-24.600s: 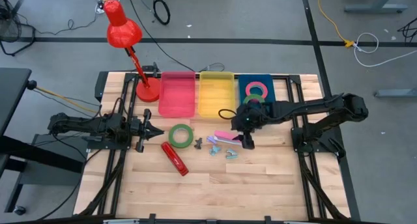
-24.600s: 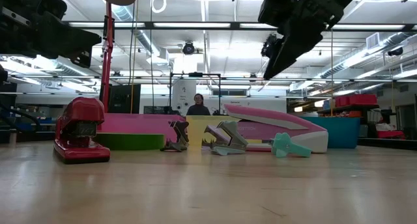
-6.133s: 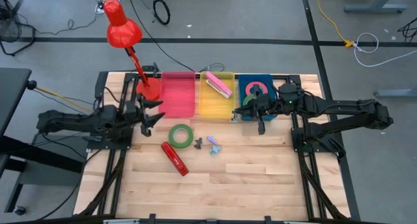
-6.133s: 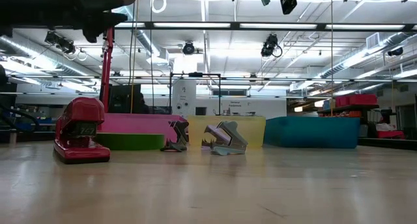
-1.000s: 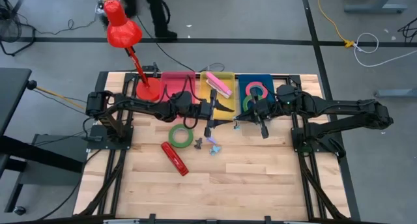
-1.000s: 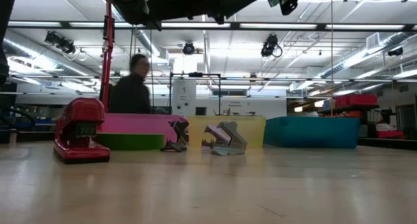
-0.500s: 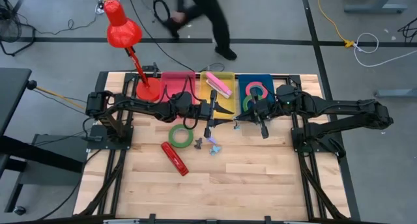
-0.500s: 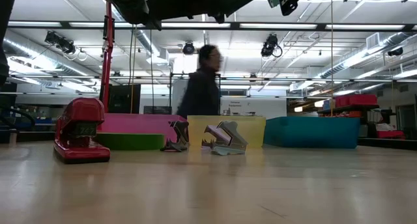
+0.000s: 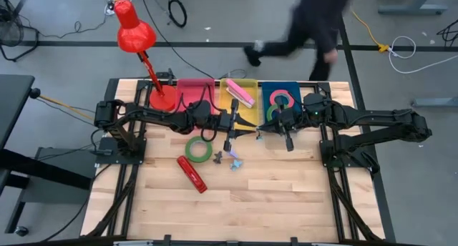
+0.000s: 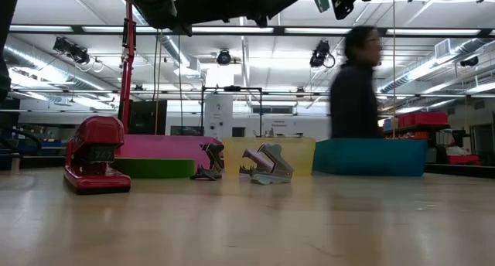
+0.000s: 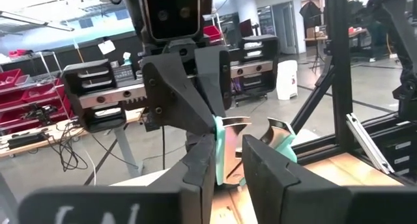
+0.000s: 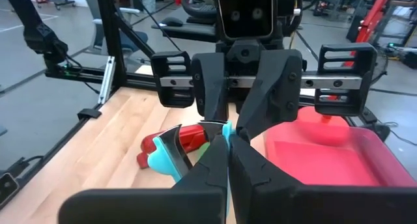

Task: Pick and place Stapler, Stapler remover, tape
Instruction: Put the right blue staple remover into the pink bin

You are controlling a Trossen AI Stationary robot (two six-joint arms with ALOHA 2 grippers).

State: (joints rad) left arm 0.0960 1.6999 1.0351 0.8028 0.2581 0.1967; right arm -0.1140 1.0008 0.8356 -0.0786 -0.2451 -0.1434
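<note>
My right gripper point(image 12: 228, 142) is clenched on the teal staple remover point(image 12: 168, 160) and holds it in the air, off the wood. Directly opposite, nose to nose with it, is my left gripper point(image 11: 228, 162), set around the same remover from the other side; whether it has a grip on the remover I cannot tell. Just behind the meeting point, toward the far edge of the table, stands the yellow bin point(image 9: 230, 114) with the pink stapler point(image 9: 240, 93) lying in it. To the right-arm side of that is the blue bin point(image 9: 293, 89), holding a red-pink ring of tape point(image 9: 273, 97) and a green one that my right arm partly covers. To the left-arm side is the pink bin point(image 9: 195, 103). Below the two grippers, toward the near edge, two more staple removers lie on the table, a dark one point(image 9: 217, 157) and a pale purple-blue one point(image 9: 233, 160), close together. Just beyond them on the left-arm side lies another green ring of tape point(image 9: 189, 149), flat on the wood, and nearer the front edge is the red stapler point(image 9: 192, 174), lying slantwise. My left arm stretches across the front of the pink bin, with the red lamp point(image 9: 136, 31) behind it at the far corner. Beyond the table a person point(image 9: 315, 17) is walking across the floor.
</note>
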